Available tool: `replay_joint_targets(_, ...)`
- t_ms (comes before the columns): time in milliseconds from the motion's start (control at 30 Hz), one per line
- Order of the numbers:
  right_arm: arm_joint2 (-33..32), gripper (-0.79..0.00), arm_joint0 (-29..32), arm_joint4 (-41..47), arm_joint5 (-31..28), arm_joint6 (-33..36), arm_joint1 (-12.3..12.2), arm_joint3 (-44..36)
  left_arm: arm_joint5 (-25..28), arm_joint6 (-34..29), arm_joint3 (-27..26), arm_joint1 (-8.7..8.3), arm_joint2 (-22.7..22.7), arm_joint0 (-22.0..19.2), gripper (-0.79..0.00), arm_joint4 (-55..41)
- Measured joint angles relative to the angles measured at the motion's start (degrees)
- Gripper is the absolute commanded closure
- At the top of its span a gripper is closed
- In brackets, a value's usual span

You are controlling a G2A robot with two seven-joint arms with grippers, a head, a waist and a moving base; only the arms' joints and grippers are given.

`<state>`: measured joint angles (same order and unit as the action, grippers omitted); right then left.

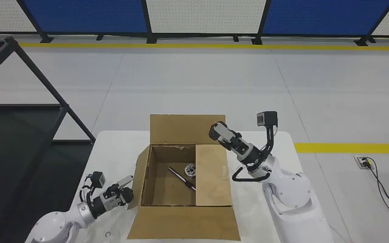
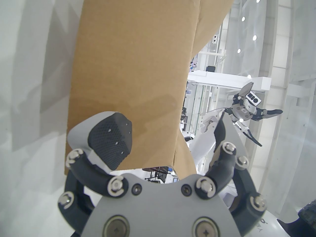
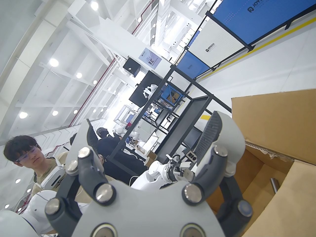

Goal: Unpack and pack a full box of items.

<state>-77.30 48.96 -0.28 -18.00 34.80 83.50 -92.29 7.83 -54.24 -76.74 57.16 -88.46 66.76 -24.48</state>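
Note:
An open cardboard box [image 1: 182, 124] stands in the middle of the white table, its flaps spread; the right flap [image 1: 214, 176] leans in over the inside. On its floor lie a dark rod [image 1: 182, 178] and a small round metal part [image 1: 191, 170]. My left gripper [image 1: 128, 189] is open beside the box's left flap [image 1: 141, 167]; in the left wrist view that flap [image 2: 133, 70] rises just ahead of the open gripper [image 2: 170, 127]. My right gripper [image 1: 214, 129] is open and empty, level with the box's far right corner. In the right wrist view the box [image 3: 274, 122] lies beside the gripper [image 3: 150, 129].
The white table [image 1: 115, 146] has bare room on both sides of the box. A black metal rack [image 1: 36, 109] stands off the table's left side. Blue and white partition panels [image 1: 200, 15] line the far floor.

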Motion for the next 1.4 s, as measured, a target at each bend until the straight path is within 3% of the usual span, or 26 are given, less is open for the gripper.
replay_joint_targets(300,0.2,-0.785,0.2,0.4,-0.2,0.0,-0.5,-0.4,1.3,0.1,-10.0,-1.41,-10.0,5.4,-0.785,-2.0)
replay_joint_targets(633,-0.1,-0.785,1.4,1.5,-0.8,0.5,-1.2,-0.5,-5.4,-3.9,-25.1,-2.8,-19.3,9.4,-0.785,-3.4)
replay_joint_targets(800,-0.5,-0.785,2.0,1.7,-0.6,0.8,-1.5,-1.1,-10.4,-7.1,-29.7,-3.42,-20.5,8.2,-0.785,-4.7)
replay_joint_targets(933,-1.1,-0.785,2.7,1.5,0.0,1.8,-1.9,-2.0,-14.7,-8.6,-29.3,-3.96,-16.8,3.1,-0.785,-2.8)
replay_joint_targets(1033,-2.3,-0.785,3.7,1.1,0.6,3.2,-2.4,-3.7,-16.5,-11.1,-26.5,-4.16,-11.5,-2.7,-0.785,-2.1)
replay_joint_targets(1267,-6.0,-0.785,8.6,1.9,1.0,4.4,-3.5,-8.9,-18.3,-15.3,-15.4,-3.2,4.6,-17.5,-0.785,-1.2)
replay_joint_targets(1400,-7.0,-0.785,10.5,2.9,0.8,3.8,-3.9,-10.1,-18.3,-16.3,-8.8,-2.15,12.5,-23.3,-0.785,-1.7)
